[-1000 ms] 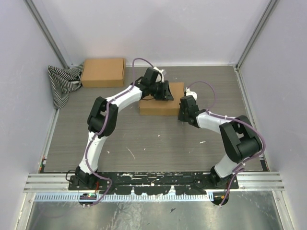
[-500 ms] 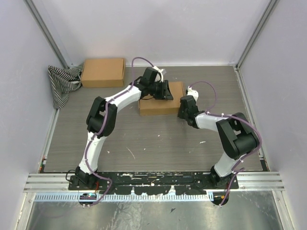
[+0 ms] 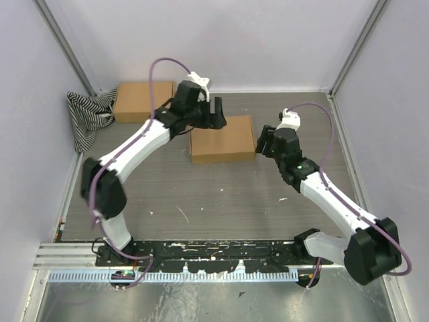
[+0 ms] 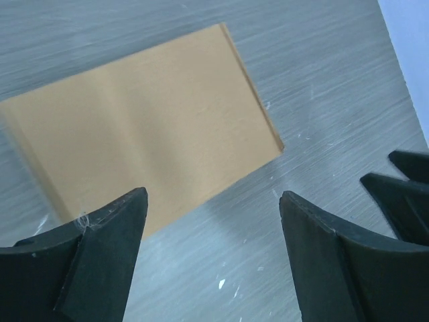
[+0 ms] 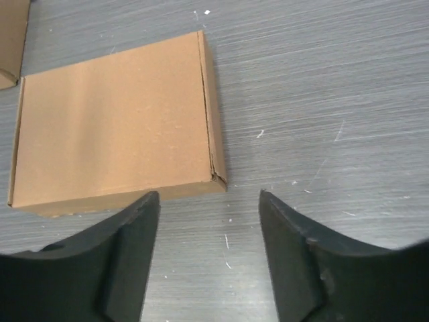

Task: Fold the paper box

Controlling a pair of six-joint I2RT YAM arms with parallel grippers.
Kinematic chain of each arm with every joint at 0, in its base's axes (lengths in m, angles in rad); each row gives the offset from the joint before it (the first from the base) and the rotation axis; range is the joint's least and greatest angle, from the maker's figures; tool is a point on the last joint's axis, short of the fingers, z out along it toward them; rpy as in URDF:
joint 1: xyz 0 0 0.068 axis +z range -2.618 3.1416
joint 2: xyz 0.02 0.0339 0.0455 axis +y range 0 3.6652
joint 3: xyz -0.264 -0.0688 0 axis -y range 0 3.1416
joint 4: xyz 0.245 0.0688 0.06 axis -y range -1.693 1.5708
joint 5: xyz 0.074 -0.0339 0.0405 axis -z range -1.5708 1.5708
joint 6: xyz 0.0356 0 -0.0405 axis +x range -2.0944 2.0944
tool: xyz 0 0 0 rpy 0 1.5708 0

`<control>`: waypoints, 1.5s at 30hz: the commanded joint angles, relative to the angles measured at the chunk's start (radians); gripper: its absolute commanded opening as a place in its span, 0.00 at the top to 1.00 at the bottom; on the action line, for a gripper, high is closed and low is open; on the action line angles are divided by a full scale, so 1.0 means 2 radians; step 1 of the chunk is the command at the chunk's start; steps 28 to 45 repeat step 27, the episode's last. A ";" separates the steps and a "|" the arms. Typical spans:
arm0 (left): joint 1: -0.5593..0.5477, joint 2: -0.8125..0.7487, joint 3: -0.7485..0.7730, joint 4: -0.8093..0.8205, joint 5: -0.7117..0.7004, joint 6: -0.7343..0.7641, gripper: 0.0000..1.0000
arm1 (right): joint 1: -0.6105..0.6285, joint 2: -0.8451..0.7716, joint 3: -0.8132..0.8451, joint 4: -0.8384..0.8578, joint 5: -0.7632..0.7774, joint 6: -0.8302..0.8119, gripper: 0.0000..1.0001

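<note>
The paper box [image 3: 222, 139] lies shut and flat on the grey table, a shallow brown cardboard rectangle. It also shows in the left wrist view [image 4: 147, 134] and the right wrist view [image 5: 114, 127]. My left gripper [image 3: 217, 115] hovers over the box's back left corner, open, with part of the box's top and bare table showing between its fingers [image 4: 107, 248]. My right gripper [image 3: 262, 143] hangs just off the box's right edge, open and empty; its jaws stand apart in front of the box's near right corner [image 5: 209, 221].
A second brown cardboard box [image 3: 143, 100] sits at the back left, its corner showing in the right wrist view [image 5: 9, 40]. A striped cloth [image 3: 88, 115] lies beside it against the left wall. The right gripper's fingers [image 4: 402, 191] show in the left wrist view.
Both grippers have opened and drawn off the box. The left one rose toward the back left, the right arm stretched out and backed to the right. The box shifted slightly.
</note>
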 commanded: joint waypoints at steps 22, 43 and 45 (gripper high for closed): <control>0.004 -0.489 -0.440 -0.070 -0.285 -0.011 0.02 | -0.002 -0.057 0.013 -0.102 0.039 -0.034 0.21; 0.004 -0.510 -0.448 -0.066 -0.282 -0.012 0.02 | -0.002 -0.057 0.007 -0.097 0.036 -0.036 0.19; 0.004 -0.510 -0.448 -0.066 -0.282 -0.012 0.02 | -0.002 -0.057 0.007 -0.097 0.036 -0.036 0.19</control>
